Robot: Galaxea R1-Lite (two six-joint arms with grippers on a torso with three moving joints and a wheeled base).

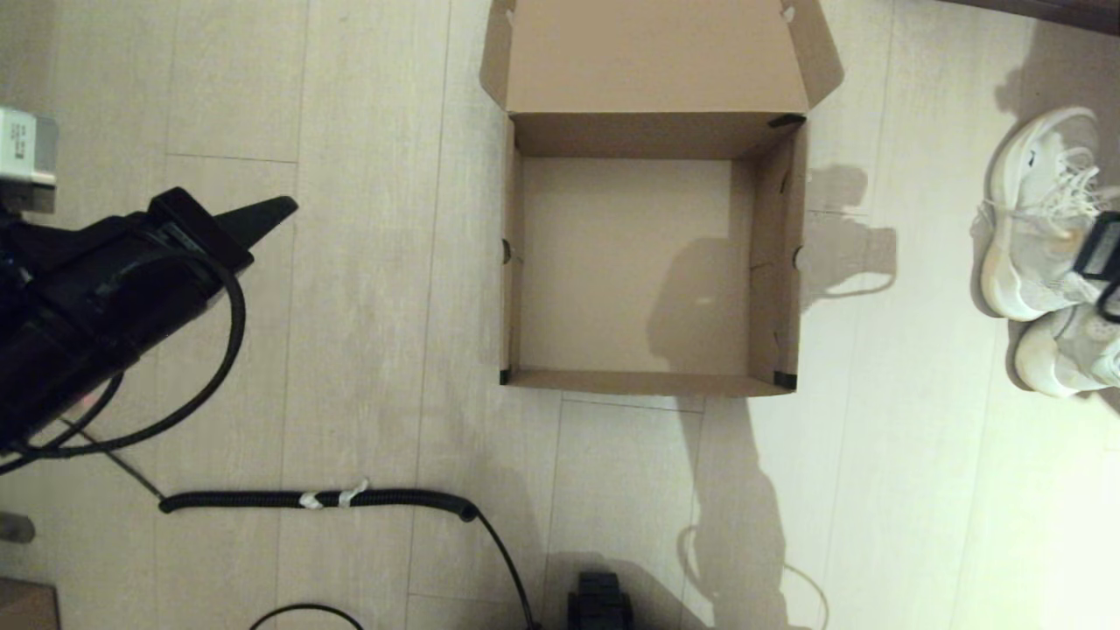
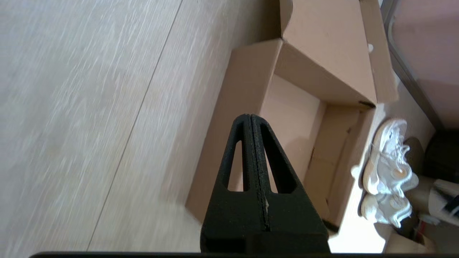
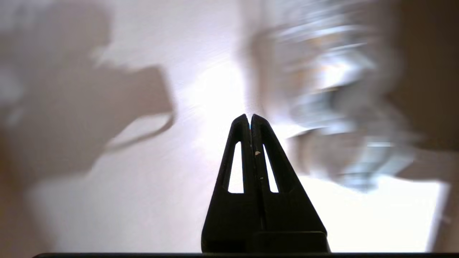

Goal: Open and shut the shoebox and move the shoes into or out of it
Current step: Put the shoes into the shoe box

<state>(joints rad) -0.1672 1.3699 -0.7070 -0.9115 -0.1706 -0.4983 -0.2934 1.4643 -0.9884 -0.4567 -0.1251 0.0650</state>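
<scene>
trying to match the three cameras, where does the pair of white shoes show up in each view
Head view: the shoes lie on the floor at the right edge, right of the open shoebox.
Left wrist view: the shoes sit beyond the box's far side wall, lower right.
Right wrist view: only a pale smear past the end effector; I cannot tell whether it is them.
Shared landmark: the shoebox, in head and left wrist views.

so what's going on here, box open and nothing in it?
Yes. The shoebox sits on the floor with its lid flapped back and nothing inside. Both shoes lie side by side on the floor off its right side. The right gripper is out by the shoes with its fingers together, holding nothing. The left gripper, also shut and empty, hangs off the box's left side, apart from it.
</scene>
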